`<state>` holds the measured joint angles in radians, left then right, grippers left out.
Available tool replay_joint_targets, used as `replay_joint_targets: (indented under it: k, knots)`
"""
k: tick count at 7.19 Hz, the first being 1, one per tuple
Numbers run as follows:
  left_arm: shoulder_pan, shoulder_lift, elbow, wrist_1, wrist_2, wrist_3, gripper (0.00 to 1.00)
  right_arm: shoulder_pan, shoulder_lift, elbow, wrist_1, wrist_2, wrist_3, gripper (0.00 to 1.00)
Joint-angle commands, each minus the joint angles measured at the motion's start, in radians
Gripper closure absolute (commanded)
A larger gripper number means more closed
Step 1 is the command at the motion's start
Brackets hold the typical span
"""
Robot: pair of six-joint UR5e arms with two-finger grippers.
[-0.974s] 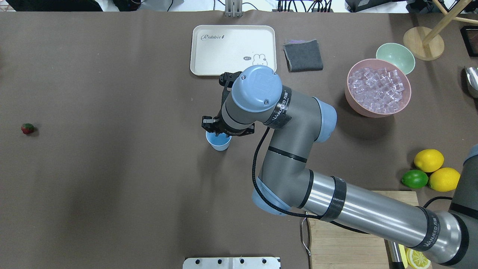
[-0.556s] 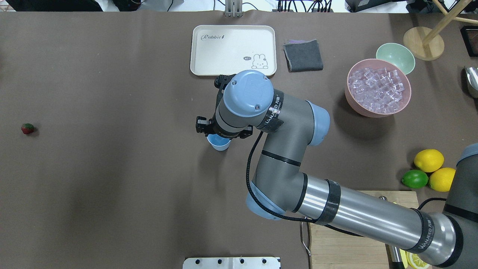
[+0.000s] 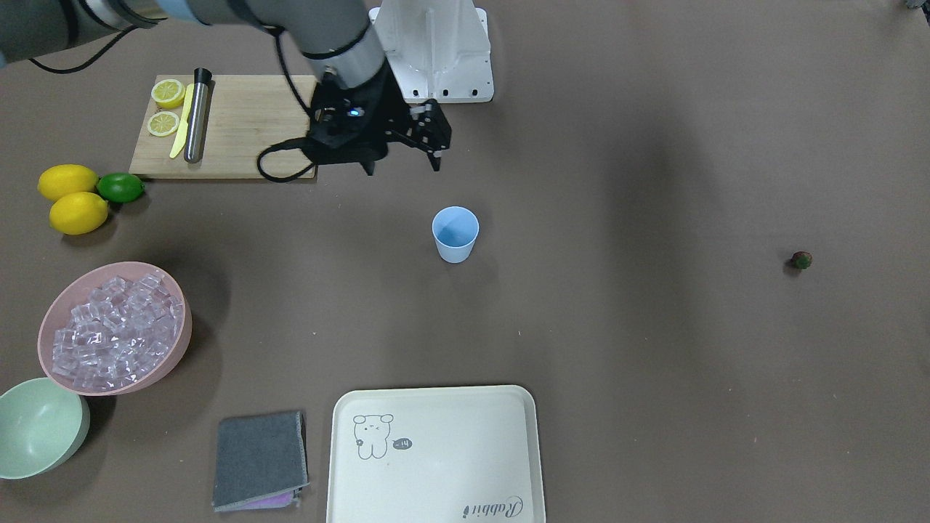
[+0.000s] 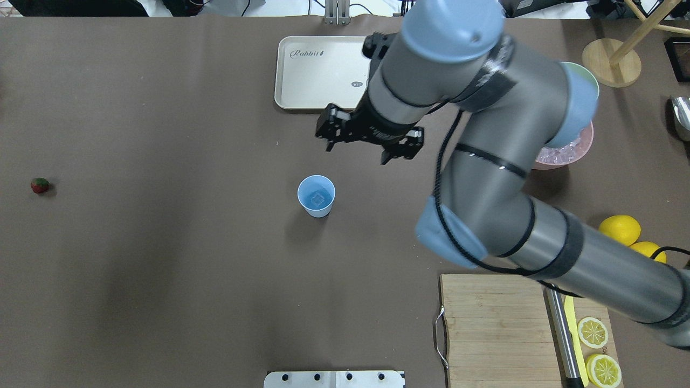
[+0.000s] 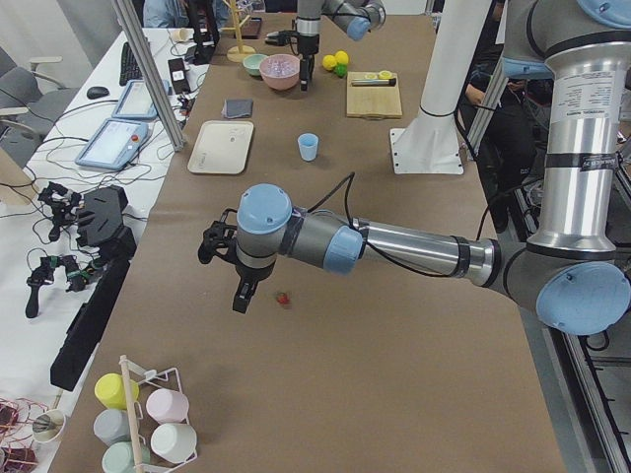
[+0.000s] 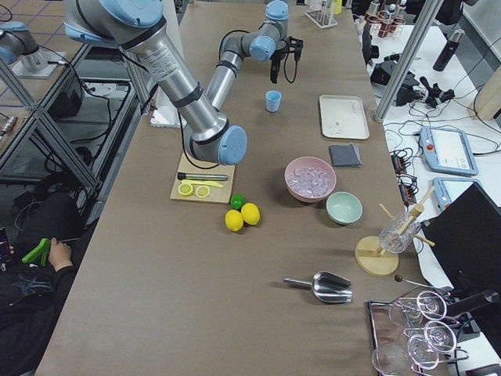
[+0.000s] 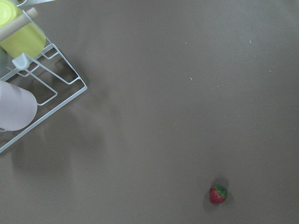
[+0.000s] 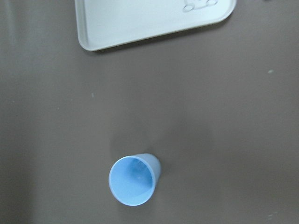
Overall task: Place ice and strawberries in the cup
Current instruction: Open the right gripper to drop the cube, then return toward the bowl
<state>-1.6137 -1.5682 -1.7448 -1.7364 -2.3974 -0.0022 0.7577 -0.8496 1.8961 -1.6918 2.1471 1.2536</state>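
From the front, the right fingers [image 3: 434, 142] hang spread wide and empty above the worktop [image 3: 617, 327]. The cup [image 3: 455, 234] stands upright, clear of them. The ice [image 3: 116, 323] is heaped in the pink bowl [image 3: 178, 349] well off to one side of them, and the strawberry [image 3: 801, 260] lies alone far off on the other side. From overhead, the right fingers [image 4: 330, 134] are parted with nothing between them. The cup [image 4: 316, 195] sits near them but apart, with one cube of ice [image 4: 318, 200] at its bottom, and the strawberry [image 4: 40, 185] is well away from them. In the left side view, the left fingers [image 5: 242, 294] hang high above the worktop, well clear of the strawberry [image 5: 283, 298]. They are spread wide. The cup [image 5: 309, 147] is far from them. In the right side view, the right fingers [image 6: 274, 74] hang above the cup [image 6: 272, 100]. The left wrist view shows the strawberry [image 7: 217, 194] on bare worktop. The right wrist view shows the cup [image 8: 133, 179] upright, apart from the tray [image 8: 140, 28].
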Motion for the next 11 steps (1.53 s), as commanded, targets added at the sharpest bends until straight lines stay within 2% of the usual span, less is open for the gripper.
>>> replay_joint_targets:
  k: [1, 2, 3, 4, 5, 6, 8, 11]
  knots:
    - [0.002, -0.006, -0.002, 0.000, 0.000, 0.001, 0.02, 0.286, -0.206, 0.042, -0.026, 0.170, -0.414, 0.01]
    - [0.017, -0.010, -0.002, 0.000, 0.000, 0.001, 0.02, 0.373, -0.260, -0.026, -0.026, 0.184, -0.609, 0.01]
    - [0.020, -0.010, -0.002, 0.000, 0.001, 0.001, 0.02, 0.387, -0.293, -0.095, -0.020, 0.172, -0.738, 0.01]
    - [0.020, -0.010, -0.002, 0.000, 0.000, 0.001, 0.02, 0.390, -0.292, -0.154, 0.001, 0.160, -0.775, 0.01]
    - [0.020, -0.010, -0.004, 0.000, 0.001, 0.001, 0.02, 0.384, -0.283, -0.240, 0.077, 0.119, -0.772, 0.01]
    - [0.021, -0.012, -0.002, 0.000, 0.000, 0.001, 0.02, 0.382, -0.275, -0.309, 0.133, 0.116, -0.761, 0.01]
    - [0.026, -0.018, -0.004, -0.002, 0.001, 0.001, 0.02, 0.382, -0.295, -0.340, 0.119, 0.119, -0.664, 0.01]
    - [0.038, -0.041, -0.002, 0.000, 0.001, 0.001, 0.02, 0.316, -0.351, -0.345, 0.119, 0.119, -0.463, 0.01]
